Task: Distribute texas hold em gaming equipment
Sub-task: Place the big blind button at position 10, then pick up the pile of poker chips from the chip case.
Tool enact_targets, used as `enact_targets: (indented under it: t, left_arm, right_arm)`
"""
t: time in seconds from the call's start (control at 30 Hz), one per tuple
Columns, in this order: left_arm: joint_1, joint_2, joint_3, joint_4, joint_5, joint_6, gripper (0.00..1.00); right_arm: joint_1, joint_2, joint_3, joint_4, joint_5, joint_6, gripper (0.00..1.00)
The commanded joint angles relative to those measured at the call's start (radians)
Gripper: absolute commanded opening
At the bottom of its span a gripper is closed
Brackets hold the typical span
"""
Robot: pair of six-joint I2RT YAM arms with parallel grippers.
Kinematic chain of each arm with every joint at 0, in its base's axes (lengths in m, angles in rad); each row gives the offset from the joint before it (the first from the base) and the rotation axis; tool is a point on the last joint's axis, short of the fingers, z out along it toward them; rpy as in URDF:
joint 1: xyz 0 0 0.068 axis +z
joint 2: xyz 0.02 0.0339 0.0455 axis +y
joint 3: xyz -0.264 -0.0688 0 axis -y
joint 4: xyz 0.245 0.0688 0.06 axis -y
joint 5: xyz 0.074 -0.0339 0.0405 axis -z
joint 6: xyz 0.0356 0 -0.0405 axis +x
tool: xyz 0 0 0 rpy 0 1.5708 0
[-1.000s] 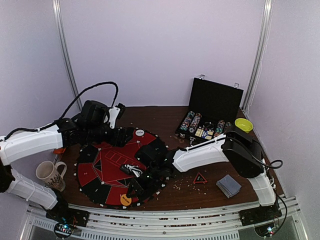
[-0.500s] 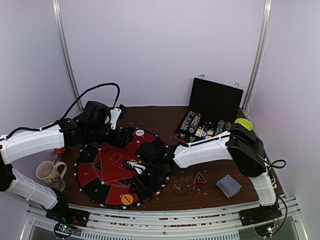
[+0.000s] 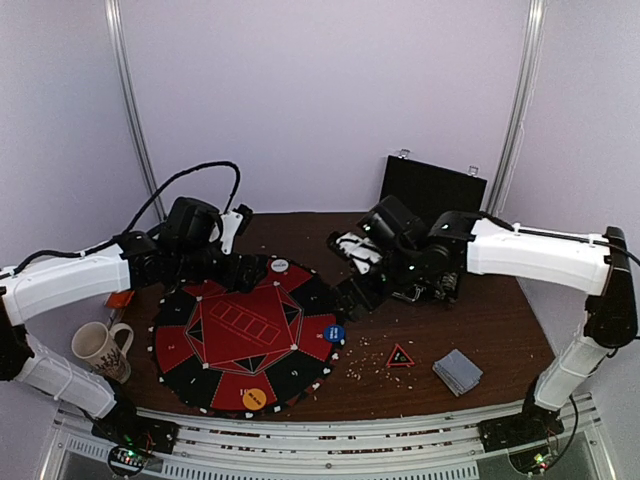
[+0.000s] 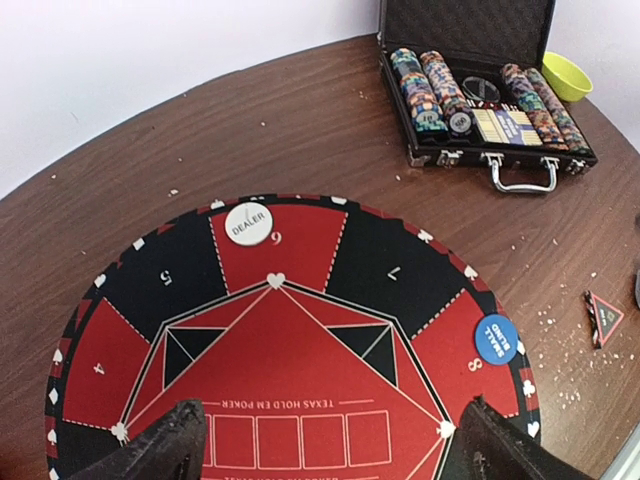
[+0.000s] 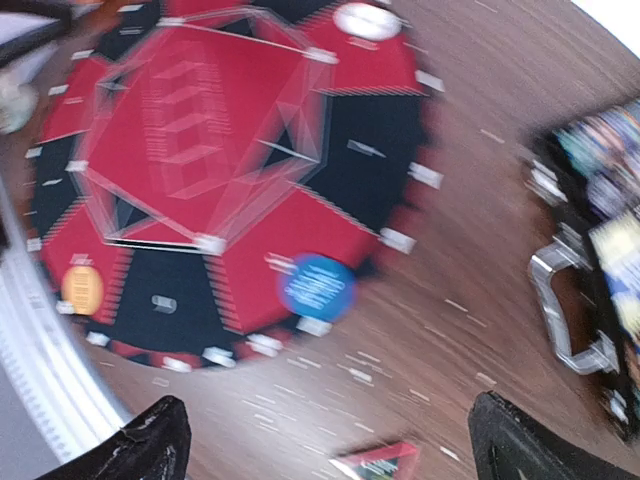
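Note:
Three discs lie on the round red-and-black mat [image 3: 215, 345]: a white dealer disc [image 3: 279, 266] [image 4: 248, 222] at its far edge, a blue disc [image 3: 334, 333] [image 4: 494, 339] [image 5: 317, 287] at its right edge, and an orange disc [image 3: 253, 398] [image 5: 82, 289] at its near edge. Striped poker chips [image 4: 470, 95] fill rows in the black case. A stack of grey-blue cards [image 3: 458, 371] lies at the near right. My left gripper [image 3: 243, 272] [image 4: 320, 455] hangs open over the mat's far left. My right gripper [image 3: 358, 292] [image 5: 340, 450] is open and empty, raised between mat and case.
The black hinged case [image 3: 430, 195] [image 4: 500, 150] stands open at the back right, with a yellow bowl [image 4: 566, 75] beside it. A small red triangle [image 3: 400, 357] [image 4: 604, 317] and crumbs lie right of the mat. A mug [image 3: 100, 348] stands at the near left.
My right gripper opened, left the blue disc on the mat's right edge and swung up and right toward the case. The left gripper stayed open and barely moved.

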State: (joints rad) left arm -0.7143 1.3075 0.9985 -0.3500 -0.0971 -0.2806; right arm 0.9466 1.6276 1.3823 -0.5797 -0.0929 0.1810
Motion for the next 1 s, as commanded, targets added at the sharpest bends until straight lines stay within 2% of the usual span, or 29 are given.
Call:
enact_targets:
  t: [0.0,0.17,0.33,0.43,0.53,0.7,0.97]
  left_arm:
    - [0.026,0.047,0.087,-0.012,-0.009,0.041,0.92]
    - [0.054,0.146,0.228,-0.074,0.029,0.102,0.94]
    - [0.093,0.247,0.383,-0.123,0.036,0.184,0.95]
    - [0.130,0.292,0.435,-0.126,0.063,0.204,0.95]
    - [0.168,0.332,0.475,-0.128,0.101,0.208,0.95]
    - [0.212,0.374,0.494,-0.133,0.132,0.215,0.95]
    - [0.243,0.443,0.520,-0.170,0.119,0.246,0.95]
  right_arm:
    - [-0.156,-0.089,-0.088,-0.217,0.140,-0.079,1.00]
    - [-0.333,-0.158,-0.116,-0.238,0.144,-0.188,1.00]
    - [-0.442,-0.113,-0.041,-0.166,0.039,-0.315,1.00]
    - [-0.468,-0.010,0.041,-0.132,-0.058,-0.408,0.99]
    - [-0.502,0.159,0.186,-0.141,-0.100,-0.443,0.92]
    - [-0.526,0.415,0.435,-0.181,-0.086,-0.444,0.79]
    - [-0.527,0.658,0.685,-0.207,-0.061,-0.459,0.64]
